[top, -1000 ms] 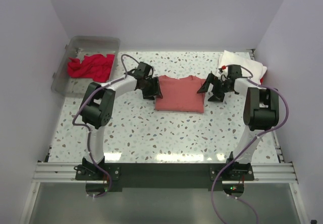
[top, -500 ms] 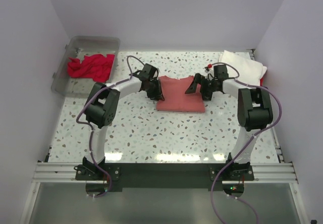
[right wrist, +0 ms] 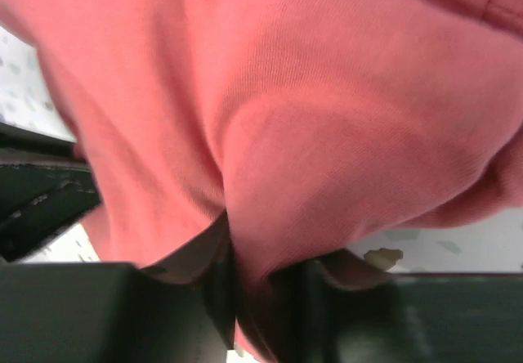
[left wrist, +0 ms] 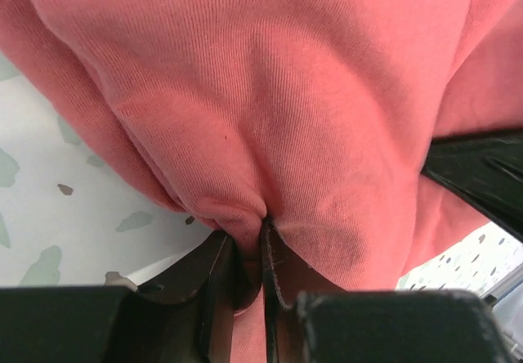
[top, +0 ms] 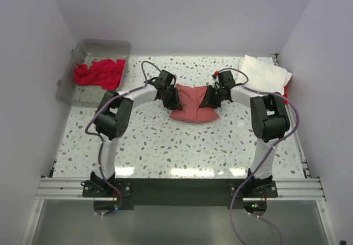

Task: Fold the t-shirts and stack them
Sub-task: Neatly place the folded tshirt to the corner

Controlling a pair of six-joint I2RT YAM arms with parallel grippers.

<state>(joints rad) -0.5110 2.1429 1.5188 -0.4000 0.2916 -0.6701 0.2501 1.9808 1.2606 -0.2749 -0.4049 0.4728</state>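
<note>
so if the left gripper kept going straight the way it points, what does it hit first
The bunched coral-red t-shirt the left gripper is shut on fills its path; beyond, the table top under it, though depth is unclear.

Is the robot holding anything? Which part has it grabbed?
Yes, the coral-red t-shirt. The left end effector pinches a fold of cloth at the shirt's left side, the right end effector a fold at its right side.
</note>
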